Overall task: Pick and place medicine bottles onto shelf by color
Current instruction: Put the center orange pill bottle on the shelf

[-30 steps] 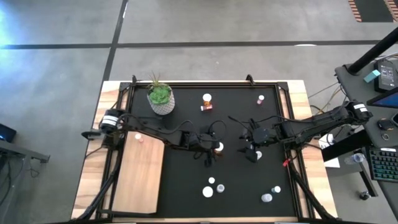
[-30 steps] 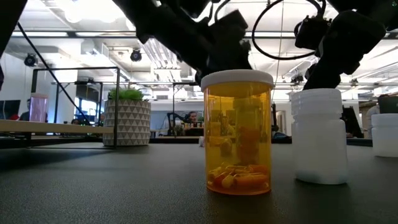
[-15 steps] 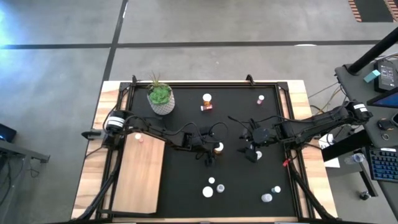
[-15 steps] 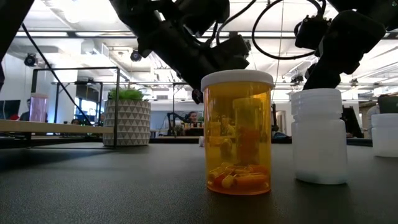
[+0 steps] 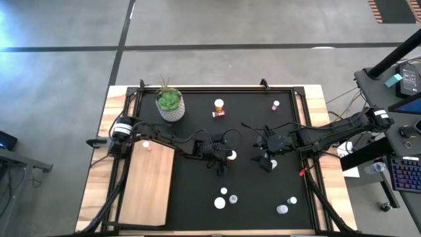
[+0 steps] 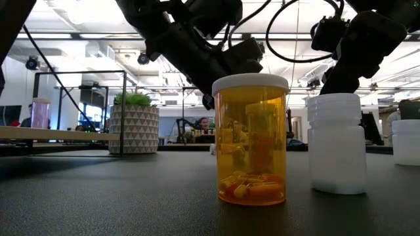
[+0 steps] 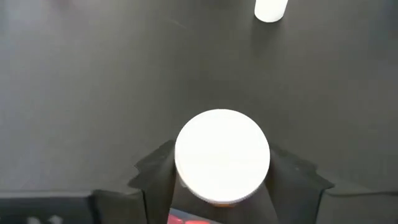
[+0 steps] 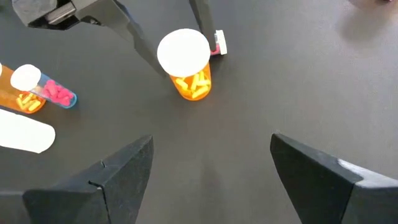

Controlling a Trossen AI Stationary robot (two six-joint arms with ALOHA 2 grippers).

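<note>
Left gripper (image 7: pixel 222 186) jaws clasp the orange bottle (image 7: pixel 222 155) — right gripper (image 8: pixel 211 180) jaws released.

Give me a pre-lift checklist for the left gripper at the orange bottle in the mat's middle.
1. Left gripper straddles the white-capped orange pill bottle, one finger on each side: ok.
2. Fingers firmly clamped on the bottle: cannot tell.
3. Bottle upright on the black mat: ok.
4. Right gripper open, empty, apart from the bottle: ok.
5. Light-wood shelf board has bare space; only one small bottle at its far end: ok.
6. Speckled plant pot away from a straight path to the shelf: ok.
</note>
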